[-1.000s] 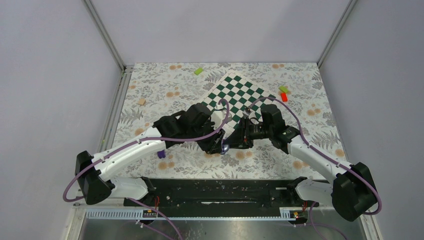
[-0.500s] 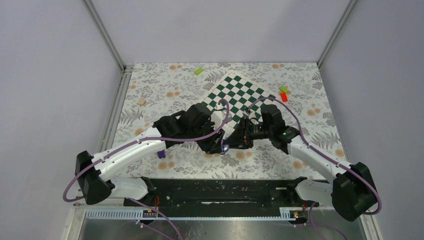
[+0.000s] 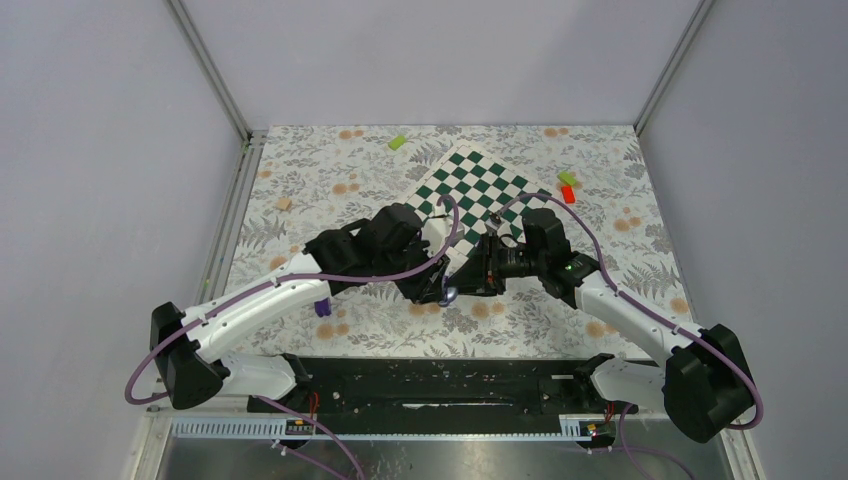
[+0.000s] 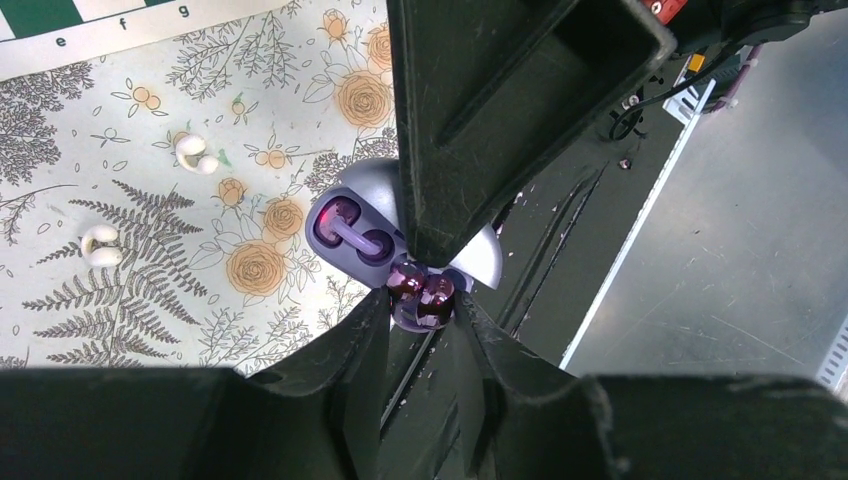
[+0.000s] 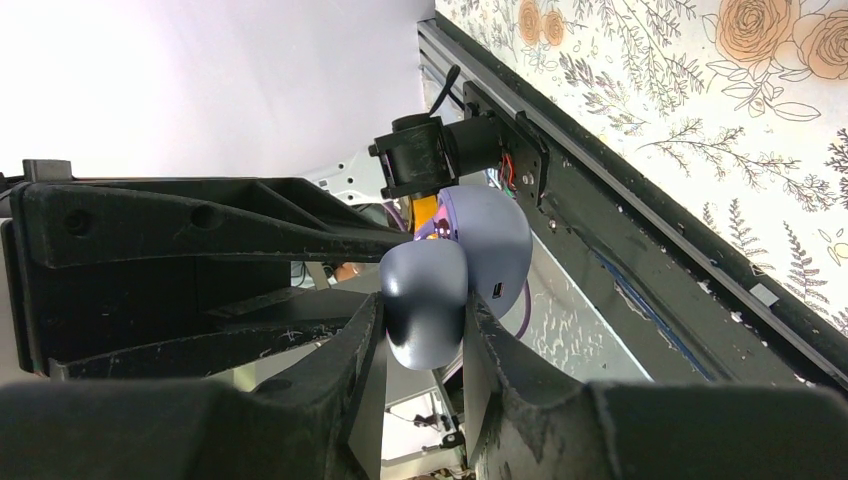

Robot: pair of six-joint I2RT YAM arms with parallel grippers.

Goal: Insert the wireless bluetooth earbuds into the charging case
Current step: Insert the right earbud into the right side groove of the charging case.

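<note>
The charging case [image 4: 350, 225] is hinged open and held in the air between both grippers, near the table's front edge. It has a pale grey-lilac shell and a purple inside. My left gripper [image 4: 421, 300] is shut on the case half with the glossy purple wells. My right gripper [image 5: 425, 312] is shut on the other, smooth rounded half [image 5: 425, 300]. In the top view the two grippers meet around the case [image 3: 450, 292]. Two white earbuds [image 4: 195, 152] [image 4: 102, 245] lie apart on the floral mat, left of the case in the left wrist view. They are hidden in the top view.
A green chessboard [image 3: 480, 190] lies behind the grippers. A green block [image 3: 398, 142] and a red-and-green block [image 3: 567, 188] sit at the back. A purple block [image 3: 322, 308] is by the left arm and a tan block [image 3: 284, 203] is further left. A black rail [image 3: 440, 380] runs along the front edge.
The left wrist has shifted slightly toward the far side. Both grippers still hold the open case in nearly the same place.
</note>
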